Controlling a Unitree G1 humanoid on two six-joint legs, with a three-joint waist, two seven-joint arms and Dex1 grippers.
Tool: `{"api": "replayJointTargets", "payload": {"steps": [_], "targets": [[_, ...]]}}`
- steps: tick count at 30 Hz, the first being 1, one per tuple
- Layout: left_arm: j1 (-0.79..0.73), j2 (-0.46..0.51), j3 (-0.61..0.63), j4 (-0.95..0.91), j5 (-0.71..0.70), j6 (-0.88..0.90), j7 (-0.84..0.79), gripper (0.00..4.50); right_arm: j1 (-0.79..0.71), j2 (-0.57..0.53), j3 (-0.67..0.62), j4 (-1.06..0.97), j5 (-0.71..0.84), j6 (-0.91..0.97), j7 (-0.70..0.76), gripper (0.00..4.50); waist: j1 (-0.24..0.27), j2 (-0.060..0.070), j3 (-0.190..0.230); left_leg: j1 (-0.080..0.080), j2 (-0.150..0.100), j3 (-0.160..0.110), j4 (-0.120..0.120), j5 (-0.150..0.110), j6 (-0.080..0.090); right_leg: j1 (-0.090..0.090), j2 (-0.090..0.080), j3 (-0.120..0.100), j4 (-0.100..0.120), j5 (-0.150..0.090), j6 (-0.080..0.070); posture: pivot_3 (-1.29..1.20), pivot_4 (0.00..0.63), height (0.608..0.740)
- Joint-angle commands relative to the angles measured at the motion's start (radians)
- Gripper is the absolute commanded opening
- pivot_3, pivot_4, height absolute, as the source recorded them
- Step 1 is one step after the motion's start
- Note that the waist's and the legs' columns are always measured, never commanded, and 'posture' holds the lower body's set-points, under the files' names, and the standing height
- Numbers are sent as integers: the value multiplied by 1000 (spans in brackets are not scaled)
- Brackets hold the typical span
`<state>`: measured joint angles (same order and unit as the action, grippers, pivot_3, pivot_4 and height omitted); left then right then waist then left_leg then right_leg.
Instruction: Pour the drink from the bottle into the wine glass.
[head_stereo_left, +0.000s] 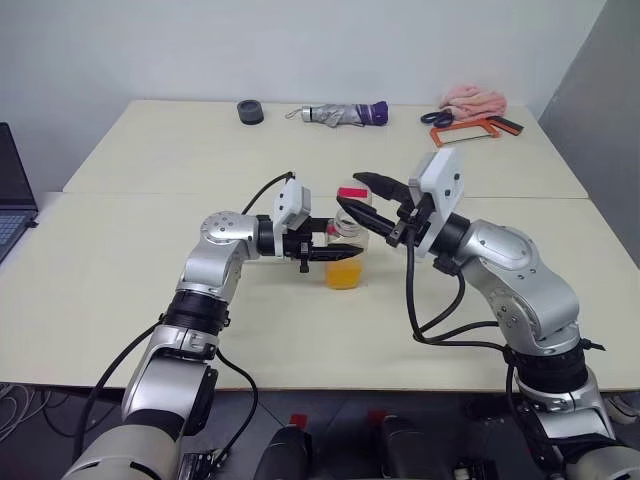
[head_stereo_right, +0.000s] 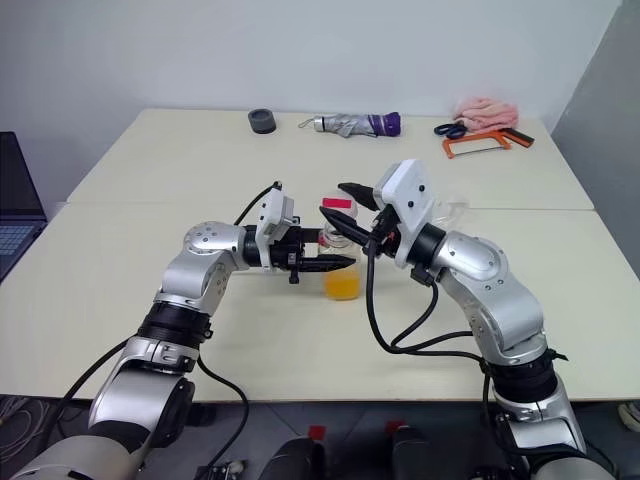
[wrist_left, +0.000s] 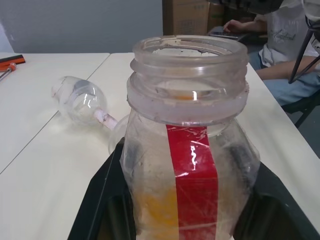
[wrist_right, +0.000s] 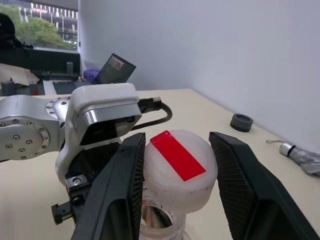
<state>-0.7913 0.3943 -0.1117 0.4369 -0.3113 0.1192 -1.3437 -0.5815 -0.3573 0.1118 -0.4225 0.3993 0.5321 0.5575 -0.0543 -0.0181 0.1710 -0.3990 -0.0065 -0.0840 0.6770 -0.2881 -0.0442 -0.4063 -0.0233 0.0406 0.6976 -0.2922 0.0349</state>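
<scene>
Left gripper (head_stereo_left: 318, 253) clamps the bottle (head_stereo_left: 346, 262) mid-table, drink (head_stereo_left: 343, 274) low inside. Right gripper (wrist_right: 176, 172), jaws partly closed, holds the cap (wrist_right: 180, 170) just above its mouth. Beyond, the glass (wrist_left: 82, 100) lies tipped over.

My views are evenly bright with soft shadows on the cream tabletop (head_stereo_left: 150, 290), and glare streaks the clear plastic bottle (wrist_left: 190, 150).

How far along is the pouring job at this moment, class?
Done: the cap is off the bottle, whose mouth is open. In hand: the left gripper clamps the bottle upright while the right gripper holds the cap just above it. Left: the drink sits in the bottle; the wine glass lies tipped over, empty.
</scene>
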Motion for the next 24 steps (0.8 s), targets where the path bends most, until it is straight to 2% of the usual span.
{"api": "replayJointTargets", "payload": {"steps": [1, 7, 12, 15, 19, 24], "targets": [[-9, 0, 23, -44, -22, -12, 4, 1798, 38, -8, -126, -100, 103, 34, -24, 1725, 1, 0, 0, 0, 0, 0, 0, 0, 0, 0, 0, 0, 0, 0, 0, 0, 150, 740], [-11, -2, 31, -40, -28, -8, 9, 1798, 233, -123, -277, -180, 197, 112, -4, 1724, 11, 0, 0, 0, 0, 0, 0, 0, 0, 1, -1, 0, -1, 0, 0, 0, 150, 740], [-10, -6, 38, -35, -30, -7, 14, 1798, 552, -221, -416, -125, 134, 42, 52, 1724, 22, 0, 0, 0, -1, 1, 0, 0, 0, 1, 0, 0, -1, 0, 0, 0, 150, 740], [-8, -4, 39, -31, -28, -3, 11, 1797, 638, -239, -446, -84, 124, 36, 49, 1724, 20, 0, 0, 0, -1, 3, 0, 0, 0, 1, 0, 2, 0, 0, 0, 0, 150, 740], [-16, -6, 41, -20, -25, -2, 11, 1797, 689, -263, -416, -10, 30, -20, 36, 1724, 15, 0, 0, 2, 0, 4, 0, 0, 0, 1, 4, 3, 0, 0, 0, 0, 150, 740], [-21, -8, 48, -21, -28, 1, 21, 1797, 705, -255, -402, 58, -20, -97, 50, 3456, 19, 0, 0, 2, 0, 4, 0, 0, 0, 2, 4, 2, 0, 0, 0, 0, 150, 740]]}}
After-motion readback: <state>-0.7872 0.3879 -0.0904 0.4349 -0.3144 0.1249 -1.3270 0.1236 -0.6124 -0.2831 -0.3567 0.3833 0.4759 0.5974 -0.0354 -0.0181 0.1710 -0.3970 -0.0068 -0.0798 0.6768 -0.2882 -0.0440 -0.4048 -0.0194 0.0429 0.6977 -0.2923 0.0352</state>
